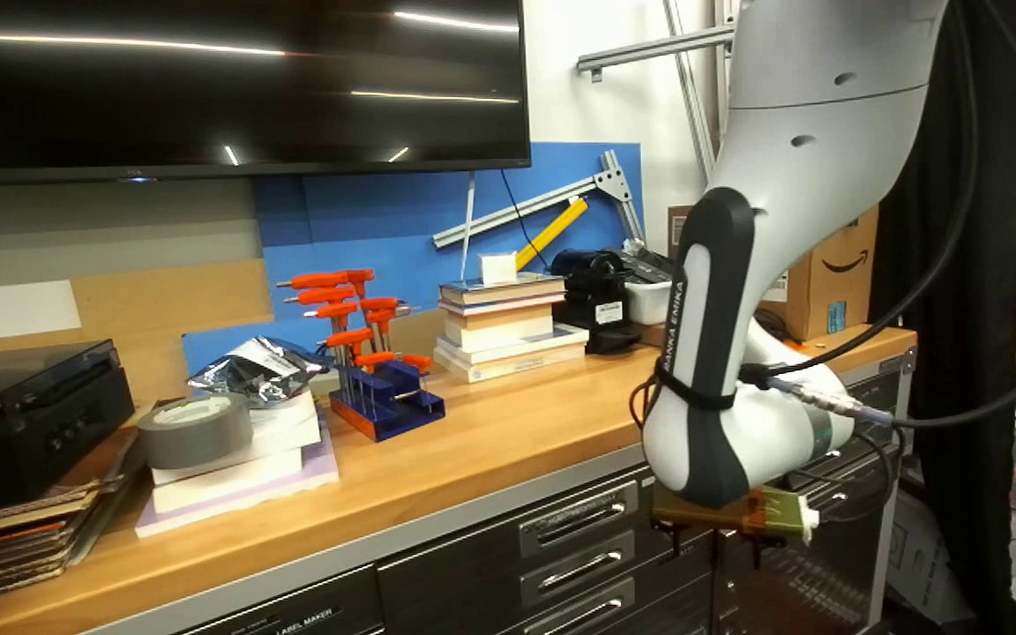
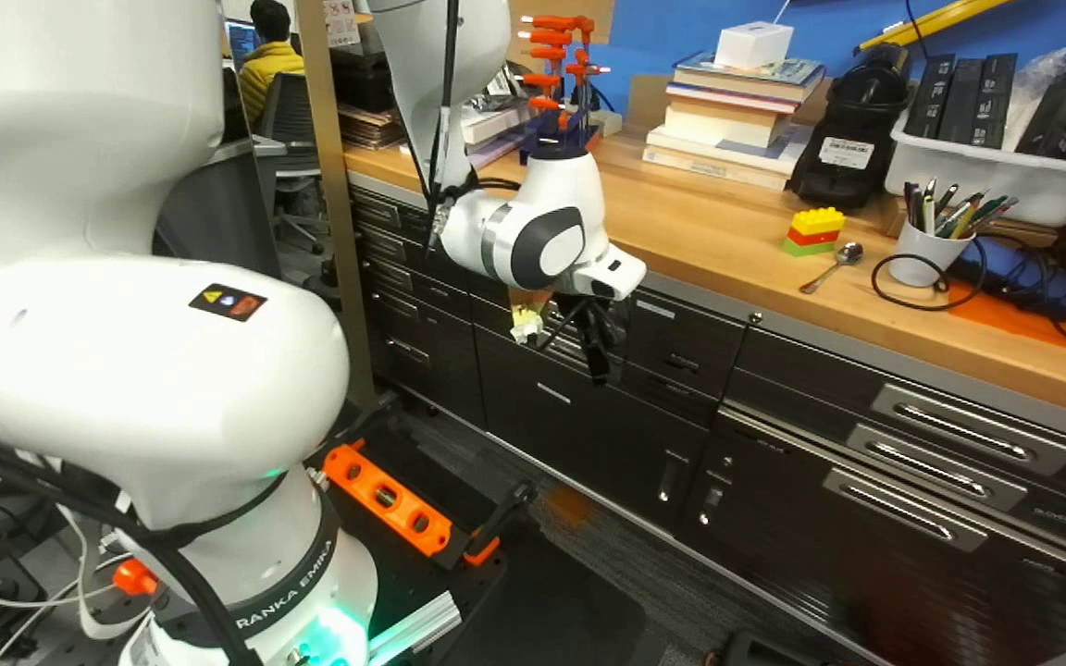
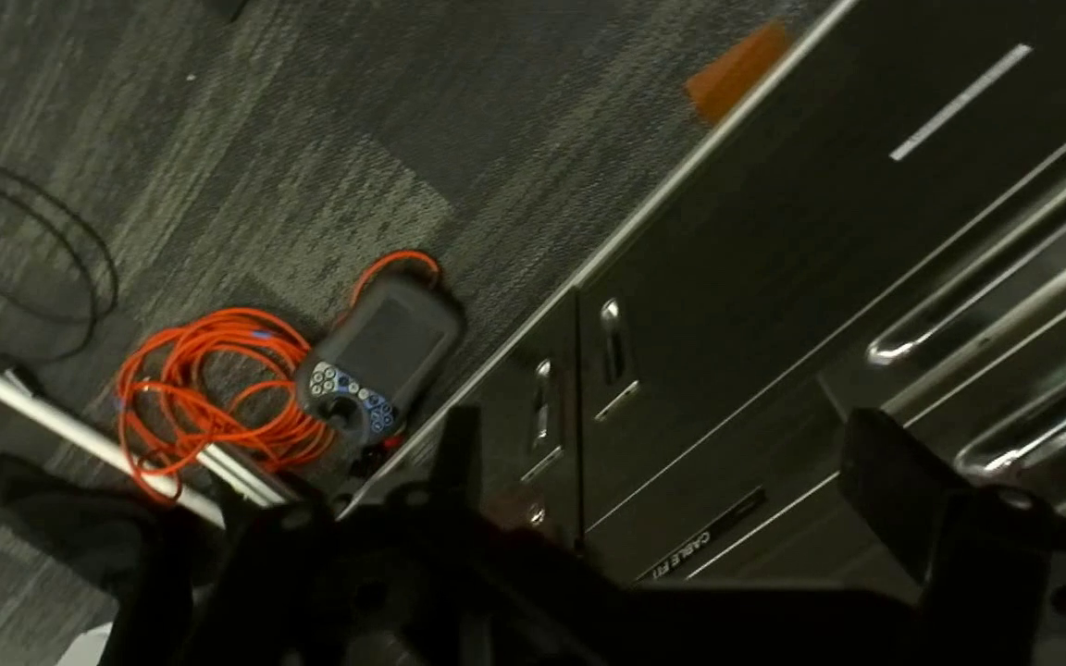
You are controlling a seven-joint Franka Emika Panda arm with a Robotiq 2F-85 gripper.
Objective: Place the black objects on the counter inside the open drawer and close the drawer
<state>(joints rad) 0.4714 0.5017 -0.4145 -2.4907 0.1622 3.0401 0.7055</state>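
My gripper hangs in front of the cabinets, below the counter's edge, in both exterior views point(image 1: 718, 554) point(image 2: 588, 356). In the wrist view my gripper point(image 3: 663, 449) has its two fingers wide apart with nothing between them. The wooden counter point(image 1: 517, 432) also shows in an exterior view point(image 2: 709, 227). Wide dark drawers with silver bar handles sit below it. One such drawer point(image 1: 464, 551) is flush with the cabinet, as is a top drawer point(image 2: 968, 430) further along. I cannot tell which is the task's drawer; none stands open. The two small black objects are hidden or out of view.
On the counter stand a book stack point(image 1: 508, 326), a hex-key holder point(image 1: 393, 401), duct tape point(image 1: 195, 432), a black case point(image 1: 23, 414), a toy-brick block point(image 2: 813, 233), a spoon point(image 2: 834, 268) and a pen cup point(image 2: 931, 254). A teach pendant point(image 3: 390, 338) lies on the floor.
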